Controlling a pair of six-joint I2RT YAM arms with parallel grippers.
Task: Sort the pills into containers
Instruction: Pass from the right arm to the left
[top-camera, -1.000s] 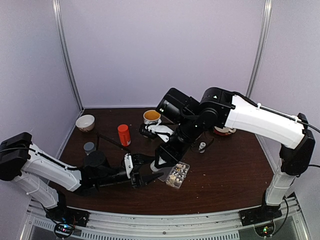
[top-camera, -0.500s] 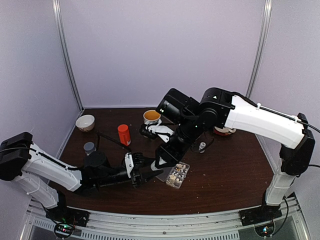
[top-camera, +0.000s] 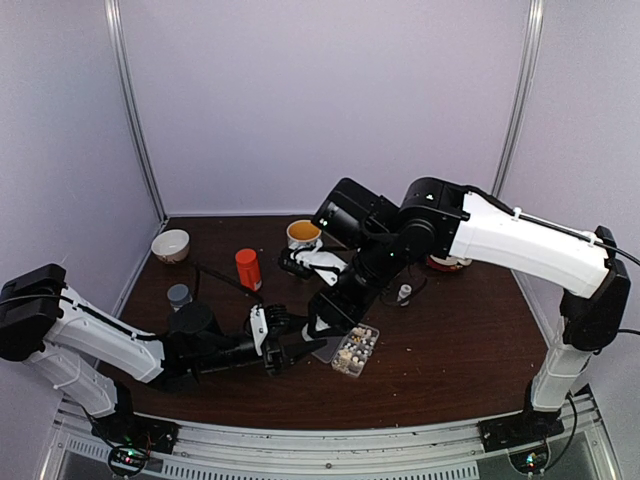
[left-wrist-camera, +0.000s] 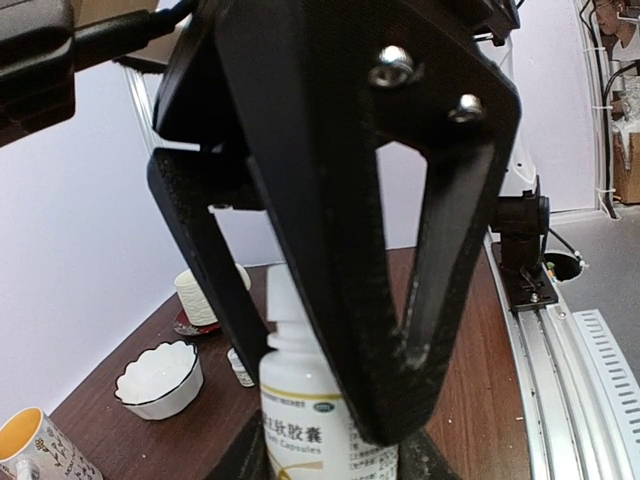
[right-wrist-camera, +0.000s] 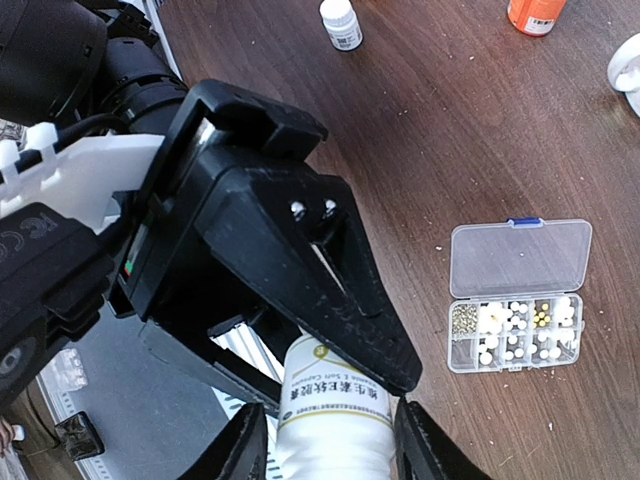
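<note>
– White plastic, is that what both arms are reaching for?
– Yes, a round white bottle (left-wrist-camera: 325, 420) with a glossy printed label and a narrower neck. It is hanging in the air just beside the organizer box (right-wrist-camera: 518, 300). The left gripper (top-camera: 292, 352) is clamping the bottle's smooth body, its matte black jaws pressing on either side.
– And the right gripper (top-camera: 325, 318)?
– Its angular black jaws are straddling the same bottle. Whether they are squeezing it or standing just off it cannot be told.
– Where are the pills (right-wrist-camera: 510, 335) sitting?
– They are sitting inside the box, which is clear, flat and rectangular and is lying on the dark wood-grain table (top-camera: 450, 350). Its transparent lid (right-wrist-camera: 518, 258) is lying open and flat beside the cells. Small round white beads and a few yellowish ones are filling most cells, and fine tan grains are filling one end cell.
– What else is standing around the box?
– A small white bottle (top-camera: 404, 294) is standing upright near the box, behind it. An orange bottle (top-camera: 246, 268) is standing well apart from the box, farther back on the left arm's side.
</note>
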